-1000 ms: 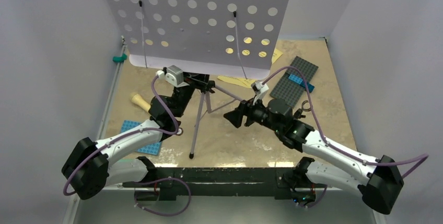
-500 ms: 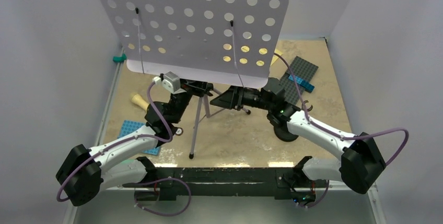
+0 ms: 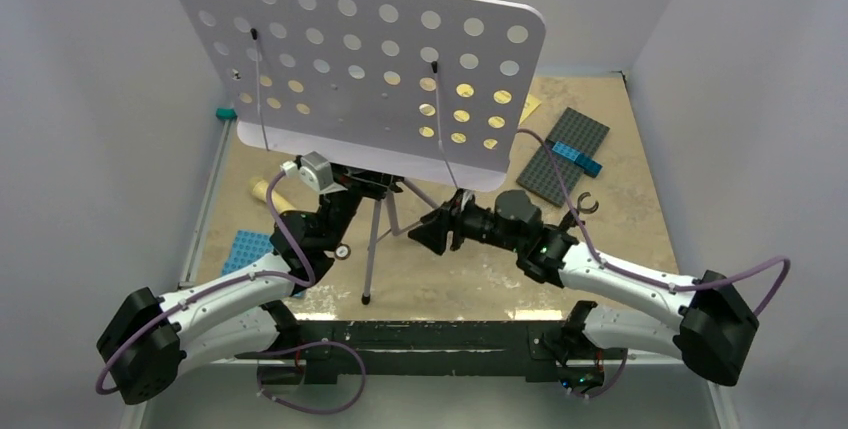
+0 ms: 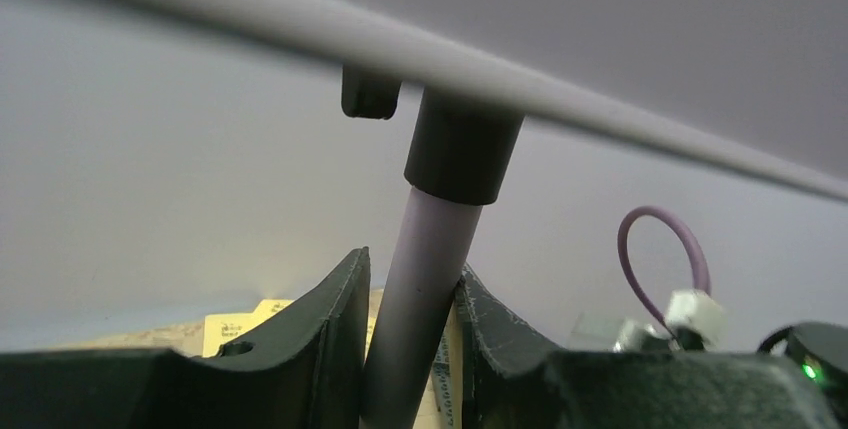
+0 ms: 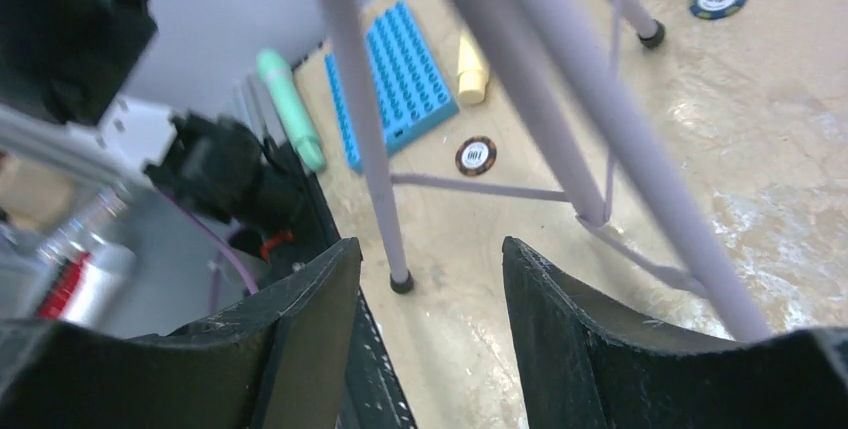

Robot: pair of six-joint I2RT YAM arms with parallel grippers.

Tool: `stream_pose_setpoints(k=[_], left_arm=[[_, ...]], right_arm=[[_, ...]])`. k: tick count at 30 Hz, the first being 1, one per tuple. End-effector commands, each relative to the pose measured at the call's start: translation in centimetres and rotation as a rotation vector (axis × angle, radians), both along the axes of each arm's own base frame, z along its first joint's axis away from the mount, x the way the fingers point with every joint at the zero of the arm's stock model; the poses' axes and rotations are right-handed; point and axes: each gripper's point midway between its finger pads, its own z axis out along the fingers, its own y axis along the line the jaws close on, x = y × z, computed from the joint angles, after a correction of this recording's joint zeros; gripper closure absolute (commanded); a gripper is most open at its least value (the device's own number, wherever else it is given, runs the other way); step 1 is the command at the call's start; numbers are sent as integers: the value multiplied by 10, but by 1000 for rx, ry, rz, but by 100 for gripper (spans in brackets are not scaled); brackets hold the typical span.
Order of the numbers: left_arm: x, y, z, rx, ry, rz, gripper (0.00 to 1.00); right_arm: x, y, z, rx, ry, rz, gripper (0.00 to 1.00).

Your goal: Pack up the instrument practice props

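- The tripod music stand [image 3: 340, 144] stands mid-table, its perforated pale lilac desk tilted.
- The left gripper [image 4: 412, 284] is clamped on the stand's pale pole, just under the black collar below the desk.
- The right gripper [image 5: 430, 259] has its jaws apart and holds nothing, low beside the tripod legs.
- The cream toy microphone [image 3: 262, 189] lies on the table [image 3: 620, 219] left of the stand.
- Yellow sheet-music pages [image 3: 527, 106] lie behind the stand.

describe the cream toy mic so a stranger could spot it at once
Start at the tall music stand with the holed lilac desk and look below its left lower corner. There, lying just beyond the blue studded baseplate, is the cream toy microphone: small, pale and tapered, where its neighbour is flat and blue.
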Motion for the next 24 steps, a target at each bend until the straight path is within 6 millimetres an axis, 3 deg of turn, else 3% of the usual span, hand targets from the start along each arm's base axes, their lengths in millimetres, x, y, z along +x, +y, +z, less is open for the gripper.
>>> stream_pose_setpoints(k=[1, 9, 15, 24], left_arm=[[-14, 11, -233, 393, 666, 65, 100], [-32, 14, -257, 411, 754, 79, 100], [-42, 14, -256, 418, 759, 78, 100], [-47, 13, -254, 427, 756, 77, 100]], right_arm=[[-1, 8, 1, -61, -297, -63, 41], [6, 26, -18, -48, -419, -171, 42], [30, 35, -26, -73, -487, -340, 41], [51, 50, -27, -112, -547, -471, 40]])
